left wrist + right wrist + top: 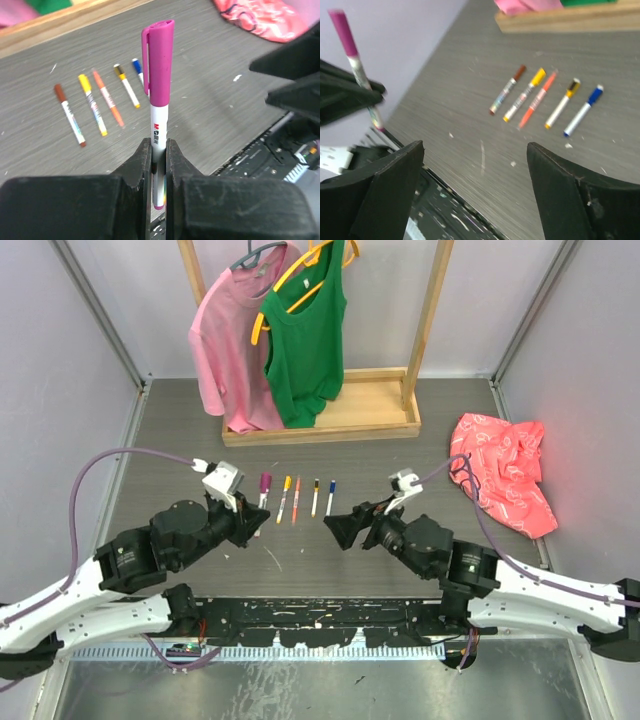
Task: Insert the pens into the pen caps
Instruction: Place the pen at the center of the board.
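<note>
The left tool's (158, 150) black fingers (140, 167) fill the bottom of its wrist view. They are clamped on the white barrel of the magenta pen (158, 125), which stands upright between them. The magenta cap (161, 55) sits on its top end, and its lower end pokes out below the grip.

The right tool (475, 150) faces it from the other side, jaws spread wide with nothing between them, hanging over the near part of the worktop (600, 65).

Five more pens lie flat on the worktop beyond both tools, side by side in a loose row and not touching. They are the brown pen (507, 90), the yellow pen (525, 95), the orange pen (537, 100), the yellow-and-black pen (562, 104) and the blue pen (583, 111). Each has its coloured cap at the far end.

Behind them stands a wooden rack (330, 415) with a pink shirt (235, 340) and a green top (305, 350).
</note>
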Controlling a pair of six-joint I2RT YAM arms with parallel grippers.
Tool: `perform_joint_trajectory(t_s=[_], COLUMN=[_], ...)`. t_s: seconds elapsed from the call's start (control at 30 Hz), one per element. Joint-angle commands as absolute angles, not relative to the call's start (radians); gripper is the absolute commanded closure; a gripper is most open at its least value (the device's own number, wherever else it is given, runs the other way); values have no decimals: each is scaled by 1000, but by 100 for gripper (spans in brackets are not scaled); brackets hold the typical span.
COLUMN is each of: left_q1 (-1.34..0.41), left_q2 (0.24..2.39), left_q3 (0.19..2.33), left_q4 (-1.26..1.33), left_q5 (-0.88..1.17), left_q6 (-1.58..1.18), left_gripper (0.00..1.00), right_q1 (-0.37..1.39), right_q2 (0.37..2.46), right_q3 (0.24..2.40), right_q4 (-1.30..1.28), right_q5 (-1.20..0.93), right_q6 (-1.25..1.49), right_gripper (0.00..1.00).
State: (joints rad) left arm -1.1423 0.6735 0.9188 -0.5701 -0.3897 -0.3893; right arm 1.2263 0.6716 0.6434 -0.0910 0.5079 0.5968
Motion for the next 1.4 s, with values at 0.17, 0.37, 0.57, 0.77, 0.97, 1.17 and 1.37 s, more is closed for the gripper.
perform_joint_trajectory(t_s=[0.17, 0.37, 0.57, 0.77, 0.97, 1.17, 1.37], left_q1=[-795, -611, -562, -531, -476, -434, -405], left_q2=[735, 923, 1101, 1280, 1410, 1474, 1540], left_q3=[868, 886, 953, 1033, 1063, 1060, 1046], left_q4=[-621, -607, -616, -660, -606, -564, -534], left_q5=[-158, -37, -92, -140, -141, -146, -142], left_q6=[-374, -320, -229, -148, -140, -154, -200], left_gripper=[100, 100, 100, 100, 100, 100, 100], right_q1=[1226, 1226, 1226, 1226, 1226, 1226, 1226], right_q2=[816, 884, 878, 867, 831, 794, 793], right_q3=[601, 601, 587, 577, 572, 568, 574], right_q4=[-134, -171, -175, -175, -180, -204, -230], right_q5=[453, 462, 419, 393, 360, 353, 341], right_q6=[687, 744, 785, 777, 763, 760, 761], right_gripper=[1, 0, 0, 0, 0, 0, 0])
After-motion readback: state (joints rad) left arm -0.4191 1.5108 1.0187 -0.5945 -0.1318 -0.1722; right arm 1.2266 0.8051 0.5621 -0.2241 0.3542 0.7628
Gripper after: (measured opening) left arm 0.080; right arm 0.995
